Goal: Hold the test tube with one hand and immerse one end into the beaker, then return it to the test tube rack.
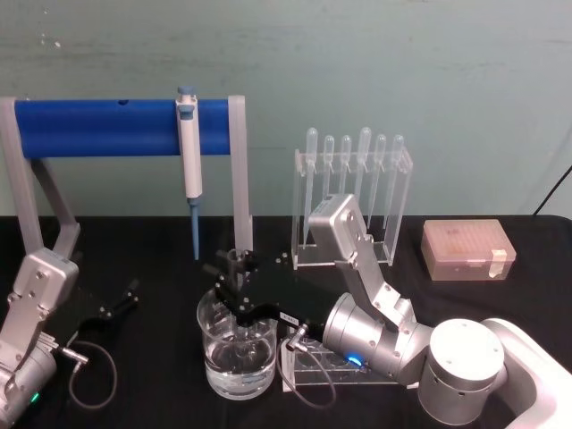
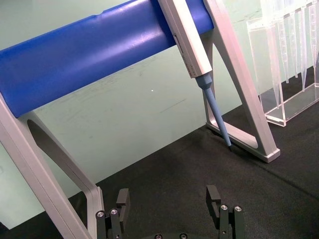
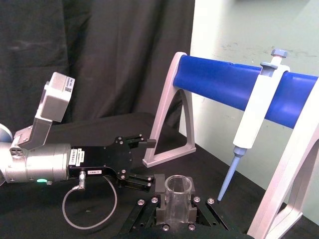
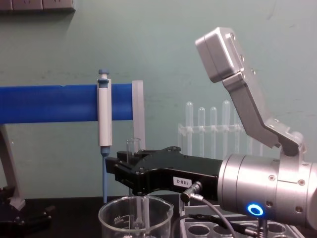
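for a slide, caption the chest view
Right gripper holds the test tube upright over the beaker; left gripper parked open nearby.

You have a clear, glossy glass test tube (image 3: 178, 199) and beaker (image 1: 259, 359). The right gripper (image 1: 234, 271) looks matt black, and its wrist (image 4: 262, 183) is smooth satin metal. Your tablecloth (image 1: 536, 295) is matt black fabric. The bar (image 1: 98, 128) is smooth blue plastic with a soft sheen. The rack (image 1: 404, 201) is shiny clear plastic.
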You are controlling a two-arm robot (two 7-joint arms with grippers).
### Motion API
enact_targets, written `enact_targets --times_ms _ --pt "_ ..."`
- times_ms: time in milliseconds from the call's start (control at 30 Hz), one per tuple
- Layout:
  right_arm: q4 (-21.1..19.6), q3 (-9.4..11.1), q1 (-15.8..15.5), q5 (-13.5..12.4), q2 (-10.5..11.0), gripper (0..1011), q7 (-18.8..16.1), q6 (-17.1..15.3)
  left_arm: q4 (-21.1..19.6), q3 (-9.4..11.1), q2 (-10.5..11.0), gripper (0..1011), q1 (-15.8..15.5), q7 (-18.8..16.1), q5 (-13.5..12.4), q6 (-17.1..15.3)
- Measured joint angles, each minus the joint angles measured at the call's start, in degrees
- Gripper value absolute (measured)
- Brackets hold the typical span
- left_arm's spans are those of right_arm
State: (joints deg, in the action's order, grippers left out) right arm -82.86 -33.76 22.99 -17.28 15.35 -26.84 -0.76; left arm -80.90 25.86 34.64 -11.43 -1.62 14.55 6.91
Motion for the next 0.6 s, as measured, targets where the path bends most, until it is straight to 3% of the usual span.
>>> enact_targets --times_ms 600 --pt "0.0 0.0 0.0 0.0 0.0 217 0.0 0.0 0.0 0.0 0.0 1000 0.0 0.0 0.0 0.0"
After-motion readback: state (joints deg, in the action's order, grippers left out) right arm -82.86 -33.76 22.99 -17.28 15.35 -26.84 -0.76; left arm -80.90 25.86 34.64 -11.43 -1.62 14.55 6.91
